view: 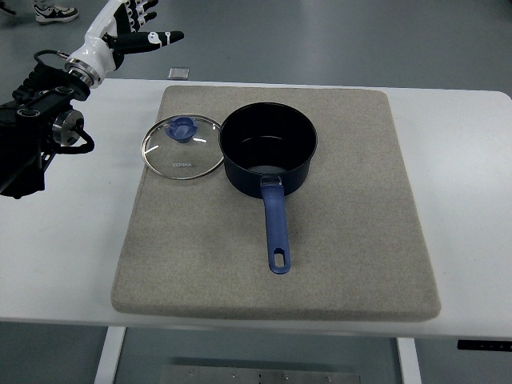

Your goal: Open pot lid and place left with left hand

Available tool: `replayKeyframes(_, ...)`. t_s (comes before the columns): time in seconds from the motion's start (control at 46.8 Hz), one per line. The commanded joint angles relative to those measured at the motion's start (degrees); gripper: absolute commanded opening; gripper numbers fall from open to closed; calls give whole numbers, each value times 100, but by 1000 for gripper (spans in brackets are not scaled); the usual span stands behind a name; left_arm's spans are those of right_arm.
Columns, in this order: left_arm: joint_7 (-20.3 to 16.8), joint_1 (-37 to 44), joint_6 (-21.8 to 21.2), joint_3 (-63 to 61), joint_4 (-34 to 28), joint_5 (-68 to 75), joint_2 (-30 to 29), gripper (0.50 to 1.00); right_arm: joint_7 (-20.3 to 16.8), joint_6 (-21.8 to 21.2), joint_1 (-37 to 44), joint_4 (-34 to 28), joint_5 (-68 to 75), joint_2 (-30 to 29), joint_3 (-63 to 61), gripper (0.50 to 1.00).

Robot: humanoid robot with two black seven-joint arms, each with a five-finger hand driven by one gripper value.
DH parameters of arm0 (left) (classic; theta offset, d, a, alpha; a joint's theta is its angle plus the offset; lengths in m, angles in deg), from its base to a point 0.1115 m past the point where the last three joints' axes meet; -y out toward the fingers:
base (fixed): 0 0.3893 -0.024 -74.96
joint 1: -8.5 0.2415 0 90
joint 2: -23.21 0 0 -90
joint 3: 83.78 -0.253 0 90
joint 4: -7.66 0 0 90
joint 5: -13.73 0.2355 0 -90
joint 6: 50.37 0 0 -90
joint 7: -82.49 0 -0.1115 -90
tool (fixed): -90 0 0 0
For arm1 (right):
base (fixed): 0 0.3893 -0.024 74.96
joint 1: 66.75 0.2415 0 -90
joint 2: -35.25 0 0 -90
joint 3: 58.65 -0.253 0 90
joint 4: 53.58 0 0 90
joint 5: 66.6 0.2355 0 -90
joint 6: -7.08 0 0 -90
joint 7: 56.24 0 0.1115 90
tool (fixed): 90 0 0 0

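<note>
A dark blue saucepan (268,148) stands uncovered on the grey mat (360,240), its blue handle (277,228) pointing toward me. The glass lid (182,147) with a blue knob (184,128) lies flat on the mat just left of the pot, rim nearly touching it. My left hand (132,28) is raised at the far left, beyond the table's back edge, well away from the lid. Its fingers are spread and hold nothing. The right arm does not show.
The mat lies on a white table (472,176). A small grey square (178,73) lies on the floor behind the table. A person's shoe (54,12) shows at the top left.
</note>
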Motion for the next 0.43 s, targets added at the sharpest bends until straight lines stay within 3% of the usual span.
replayKeyframes(0.0,0,85,-26,85,1,4,27,992,6,0,0,-4,0,0,-2,917)
replayKeyframes(0.406,0,138,-35,112,1,4,62,992,76,18,-17,-22,-26,0,16,917)
